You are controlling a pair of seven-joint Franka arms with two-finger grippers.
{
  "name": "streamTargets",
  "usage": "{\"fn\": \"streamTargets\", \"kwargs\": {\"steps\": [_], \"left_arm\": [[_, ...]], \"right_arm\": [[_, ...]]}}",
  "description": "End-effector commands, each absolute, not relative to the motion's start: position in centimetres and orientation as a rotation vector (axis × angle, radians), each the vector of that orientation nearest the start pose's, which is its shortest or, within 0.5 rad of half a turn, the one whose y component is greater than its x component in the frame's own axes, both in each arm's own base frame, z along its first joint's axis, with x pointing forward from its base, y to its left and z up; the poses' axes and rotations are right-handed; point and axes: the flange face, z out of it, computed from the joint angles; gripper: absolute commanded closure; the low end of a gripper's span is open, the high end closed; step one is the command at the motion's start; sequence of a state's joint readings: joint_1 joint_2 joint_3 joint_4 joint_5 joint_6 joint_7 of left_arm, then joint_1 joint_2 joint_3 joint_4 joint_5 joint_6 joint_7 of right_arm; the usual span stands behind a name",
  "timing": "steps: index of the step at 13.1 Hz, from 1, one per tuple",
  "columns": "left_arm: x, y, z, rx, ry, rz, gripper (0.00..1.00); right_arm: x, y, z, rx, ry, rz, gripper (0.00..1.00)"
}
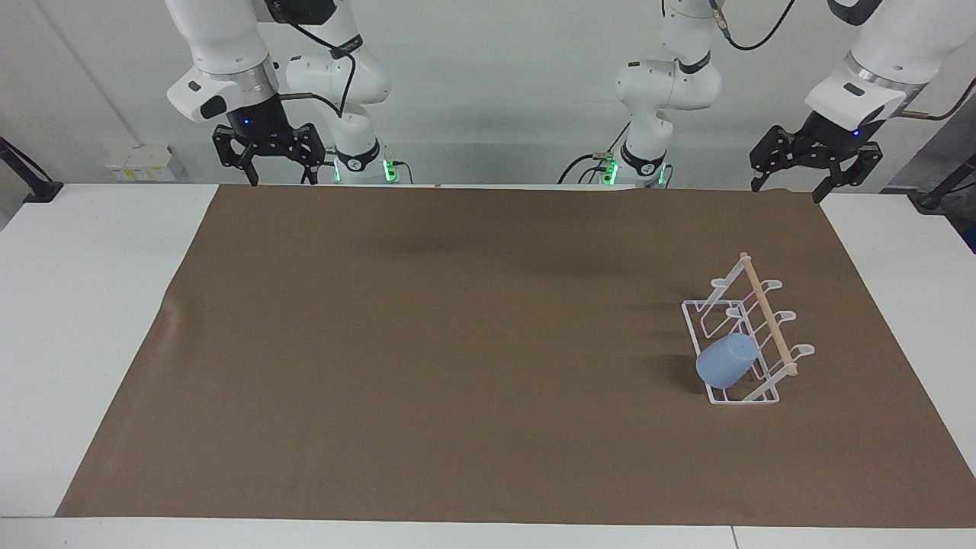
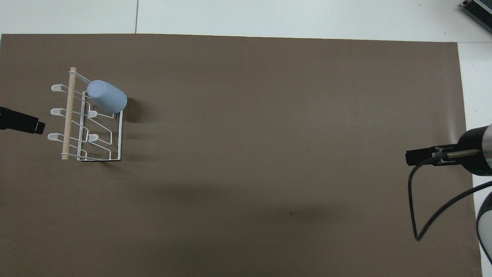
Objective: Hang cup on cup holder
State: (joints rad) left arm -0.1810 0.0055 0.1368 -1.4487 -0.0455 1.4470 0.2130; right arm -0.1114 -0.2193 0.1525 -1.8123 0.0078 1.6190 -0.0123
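**Cup hung on rack, both arms up and clear**

Cup (image 1: 727, 361), light blue, sits tilted over a prong of the cup holder (image 1: 751, 341), closed bottom pointing up and toward the wooden dowel, mouth down toward the rack's base. It occupies the prong at the end of the rack farthest from the robots, on the side facing the table's middle. In the overhead view the cup (image 2: 106, 96) lies at roughly 1 o'clock from the centre of the cup holder (image 2: 87, 115).

Cup holder: white wire, rectangular base flat on the brown mat (image 1: 457, 351), toward the left arm's end of the table. Light wooden dowel (image 1: 768, 317) runs along its top, slanting away from the robots. Flat-tipped prongs stick out on both sides of the dowel; all the others are bare.

Left gripper (image 1: 816, 164): raised high over the mat's corner at the robots' edge, at about 1 o'clock from the rack in the facing view, well apart from it. Fingers spread, nothing between them. Overhead view catches only a dark tip of it (image 2: 21, 122) at the frame's edge, about 9 o'clock from the rack, not touching it.

Right gripper (image 1: 267, 156): hanging over the mat's other corner at the robots' edge, toward the right arm's end of the table, at about 10 o'clock from the rack in the facing view and far from it. Fingers spread, empty. This arm waits. Black cable (image 2: 426, 207) loops down from its wrist in the overhead view.

Mat covers most of the white table (image 1: 84, 305).
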Motion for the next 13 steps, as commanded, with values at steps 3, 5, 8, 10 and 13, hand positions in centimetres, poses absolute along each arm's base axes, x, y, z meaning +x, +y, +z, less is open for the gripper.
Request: {"fn": "streamTargets", "kwargs": {"steps": [3, 5, 8, 10, 13], "left_arm": [[54.3, -2.5, 66.5, -3.17, 0.385, -0.007, 0.0], [53.8, -2.1, 65.9, -3.173, 0.375, 0.02, 0.0], [53.2, -1.9, 65.2, -3.174, 0.377, 0.052, 0.0], [53.2, -2.1, 65.3, -3.133, 0.38, 0.062, 0.0], [53.3, -2.1, 65.4, -3.13, 0.372, 0.048, 0.0]], "right_arm": [[48.4, 2.4, 63.8, -3.143, -0.083, -0.078, 0.0], [48.4, 2.4, 63.8, -3.143, -0.08, -0.078, 0.0], [48.4, 2.5, 63.8, -3.143, -0.083, -0.078, 0.0], [48.4, 2.4, 63.8, -3.143, -0.08, -0.078, 0.0], [48.4, 2.4, 63.8, -3.143, -0.08, -0.078, 0.0]]}}
